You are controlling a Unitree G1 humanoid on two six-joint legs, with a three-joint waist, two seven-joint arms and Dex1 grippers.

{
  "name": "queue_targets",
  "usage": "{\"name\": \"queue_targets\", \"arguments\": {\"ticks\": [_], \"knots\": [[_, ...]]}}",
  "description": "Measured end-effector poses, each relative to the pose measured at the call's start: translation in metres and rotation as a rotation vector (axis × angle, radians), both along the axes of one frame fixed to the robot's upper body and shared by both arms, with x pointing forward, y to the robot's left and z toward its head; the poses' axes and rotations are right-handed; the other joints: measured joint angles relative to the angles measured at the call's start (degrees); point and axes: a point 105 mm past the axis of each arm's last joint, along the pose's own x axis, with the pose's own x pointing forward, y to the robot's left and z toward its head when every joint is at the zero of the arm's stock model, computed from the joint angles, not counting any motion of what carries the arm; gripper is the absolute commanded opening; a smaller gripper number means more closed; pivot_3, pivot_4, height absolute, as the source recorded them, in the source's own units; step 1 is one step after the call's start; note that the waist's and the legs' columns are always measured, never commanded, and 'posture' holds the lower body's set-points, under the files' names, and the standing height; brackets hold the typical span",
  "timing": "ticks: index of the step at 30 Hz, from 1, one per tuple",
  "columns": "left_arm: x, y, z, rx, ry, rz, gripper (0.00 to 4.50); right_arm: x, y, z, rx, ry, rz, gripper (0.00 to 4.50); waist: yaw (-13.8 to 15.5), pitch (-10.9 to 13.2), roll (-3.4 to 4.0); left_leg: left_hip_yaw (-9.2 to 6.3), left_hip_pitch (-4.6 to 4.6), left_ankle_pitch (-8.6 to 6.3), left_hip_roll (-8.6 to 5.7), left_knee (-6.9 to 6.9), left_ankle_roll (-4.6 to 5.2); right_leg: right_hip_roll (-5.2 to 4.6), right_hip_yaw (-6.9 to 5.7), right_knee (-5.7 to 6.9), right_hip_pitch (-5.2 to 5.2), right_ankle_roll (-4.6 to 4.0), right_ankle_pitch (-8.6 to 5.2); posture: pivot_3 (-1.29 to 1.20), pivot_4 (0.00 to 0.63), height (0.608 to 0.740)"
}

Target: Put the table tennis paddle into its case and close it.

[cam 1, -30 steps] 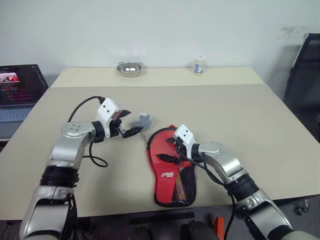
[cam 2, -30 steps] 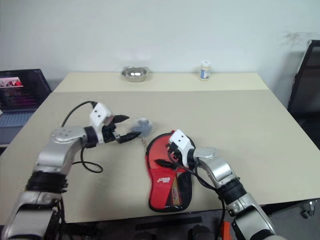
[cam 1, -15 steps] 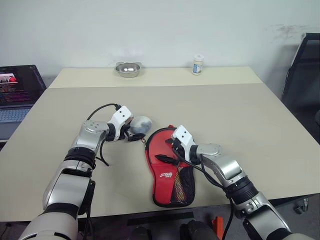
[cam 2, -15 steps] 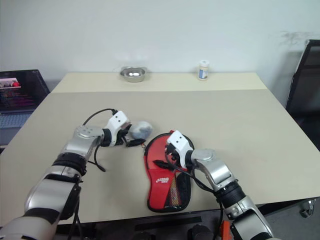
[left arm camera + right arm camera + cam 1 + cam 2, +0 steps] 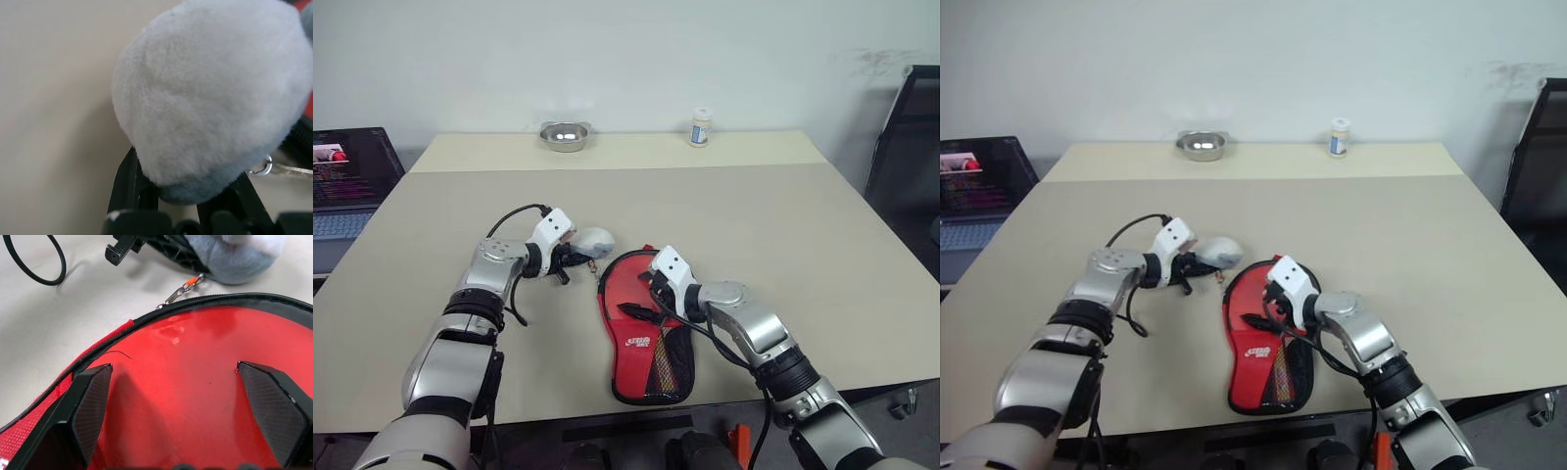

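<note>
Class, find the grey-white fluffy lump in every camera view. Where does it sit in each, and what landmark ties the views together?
Left eye view: fluffy lump just beyond the case, at its round end.
Right eye view: same spot.
Left wrist view: close up, between the black fingers.
Right wrist view: beyond the zip edge.
Shared landmark: its metal chain.

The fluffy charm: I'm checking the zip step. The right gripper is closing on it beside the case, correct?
Wrong arm. The left gripper is closing on the fluffy charm beside the case; the left wrist view shows it. The right gripper is open over the case's red face.
</note>
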Motion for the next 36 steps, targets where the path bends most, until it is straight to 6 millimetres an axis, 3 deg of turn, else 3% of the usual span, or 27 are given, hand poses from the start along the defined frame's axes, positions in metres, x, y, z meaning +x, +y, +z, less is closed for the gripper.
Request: {"name": "queue_targets", "arguments": {"ticks": [2, 14, 19, 29, 36], "knots": [[0.000, 0.001, -0.001, -0.026, 0.010, 0.013, 0.41, 0.000, 0.000, 0.000, 0.000, 0.001, 0.000, 4.50, -0.06, 0.00, 0.00, 0.00, 0.00, 0.00, 0.01, -0.01, 0.00, 0.00, 0.01, -0.01, 0.00, -0.01, 0.00, 0.00, 0.150, 0.740], [-0.004, -0.003, -0.002, -0.054, 0.017, 0.012, 0.39, -0.002, -0.003, -0.002, -0.036, -0.012, 0.001, 4.50, 0.01, -0.02, -0.01, -0.01, 0.00, 0.00, 0.00, 0.00, 0.00, 0.00, 0.00, 0.00, 0.01, -0.02, 0.01, 0.00, 0.150, 0.740], [0.021, -0.017, 0.006, 0.086, -0.060, 0.087, 0.39, -0.009, -0.011, -0.010, -0.114, -0.001, 0.040, 4.50, 0.55, -0.26, -0.29, 0.00, 0.05, 0.00, -0.06, 0.08, 0.00, 0.02, -0.07, -0.01, 0.13, 0.08, -0.04, 0.00, 0.150, 0.740], [0.051, -0.072, 0.019, 0.307, -0.250, 0.166, 0.39, -0.012, -0.009, -0.016, -0.134, 0.010, 0.056, 4.50, 0.17, -0.64, -0.24, 0.02, 0.24, 0.00, -0.06, 0.03, 0.00, 0.04, 0.00, -0.01, 0.26, 0.12, -0.01, 0.00, 0.150, 0.740], [0.053, -0.132, 0.033, 0.324, -0.365, 0.132, 0.39, -0.014, -0.009, -0.019, -0.145, 0.009, 0.057, 4.50, 0.18, -0.97, -0.05, 0.05, 0.34, 0.00, -0.12, 0.03, -0.01, 0.03, 0.04, -0.02, 0.36, 0.13, -0.02, 0.00, 0.150, 0.740]]}}
